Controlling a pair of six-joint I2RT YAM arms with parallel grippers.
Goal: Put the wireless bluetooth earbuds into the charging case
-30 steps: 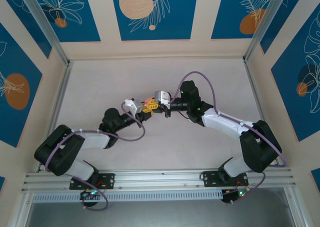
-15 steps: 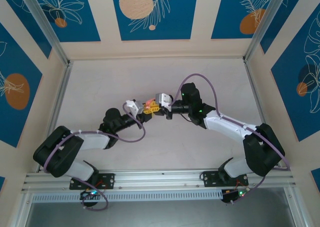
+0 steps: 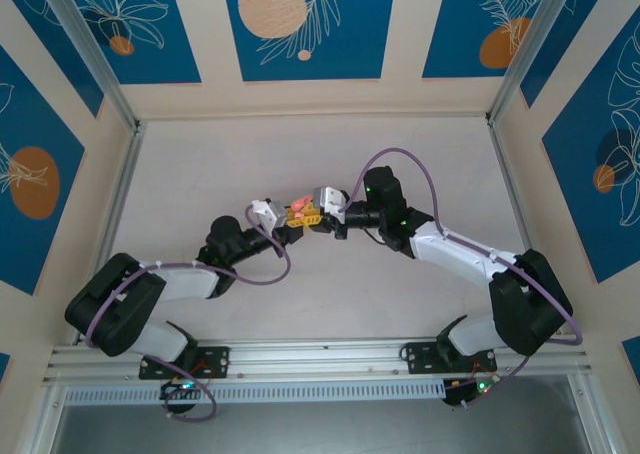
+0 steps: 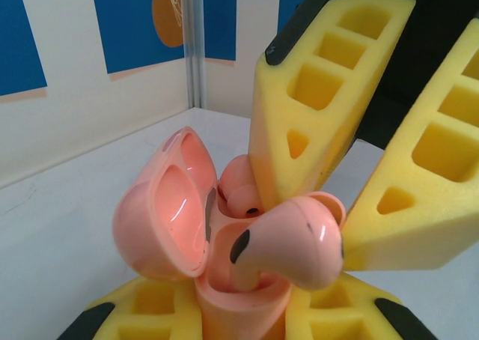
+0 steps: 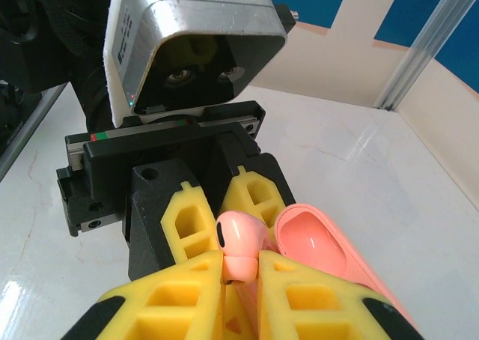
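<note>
Clamping charging case (image 4: 161, 216) by its base in left gripper (image 4: 232, 317), lid open, over the middle of the table (image 3: 200, 174). Pinching one earbud (image 5: 238, 244) in right gripper (image 5: 241, 274), gap narrow, holding it right at the open case with its stem dipping into the well. Seeing second earbud (image 4: 241, 192) deeper inside the case, behind the right gripper's foam; seating depth hard to tell.
</note>
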